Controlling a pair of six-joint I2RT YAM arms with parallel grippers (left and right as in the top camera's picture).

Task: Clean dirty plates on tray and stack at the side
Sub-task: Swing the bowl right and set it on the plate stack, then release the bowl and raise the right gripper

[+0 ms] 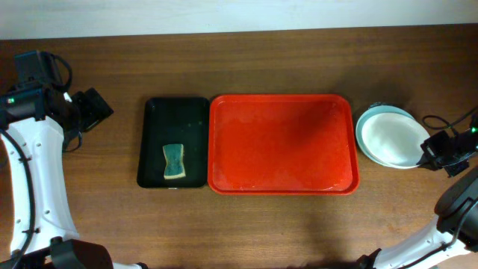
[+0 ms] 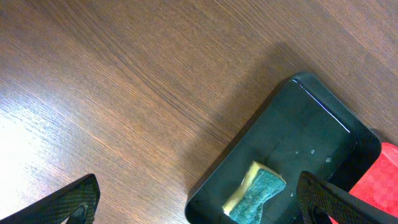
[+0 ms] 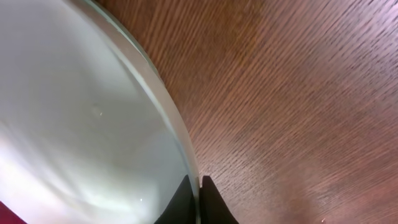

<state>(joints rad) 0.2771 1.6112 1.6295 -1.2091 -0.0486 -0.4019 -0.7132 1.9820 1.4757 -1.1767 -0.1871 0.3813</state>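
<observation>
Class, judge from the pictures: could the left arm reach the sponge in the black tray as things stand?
Probably yes. The left gripper hangs open just beside the black tray, and the sponge lies uncovered in it. Nothing stands between them.

- Surface point(image 1: 246, 60): showing mid-brown wood grain, with fine darker streaks running through it.
- Tray point(image 1: 284, 142): showing uniform bright red, with faint glossy patches.
- Black tray point(image 1: 190, 123): showing plain glossy black.
- Sponge point(image 1: 174, 162): showing yellow body and teal-green top face.
- Top plate point(image 1: 392, 138): showing plain white.
- Lower plate point(image 1: 361, 131): showing pale mint-blue at rim.
- Left claw point(image 1: 95, 110): showing black; fingers point(image 2: 71, 202) carrying cross-hatched pattern.
- Right claw point(image 1: 437, 152): showing black.
- Left arm point(image 1: 37, 172): showing white links and black joints, with green light point(image 1: 11, 99) glowing.
</observation>
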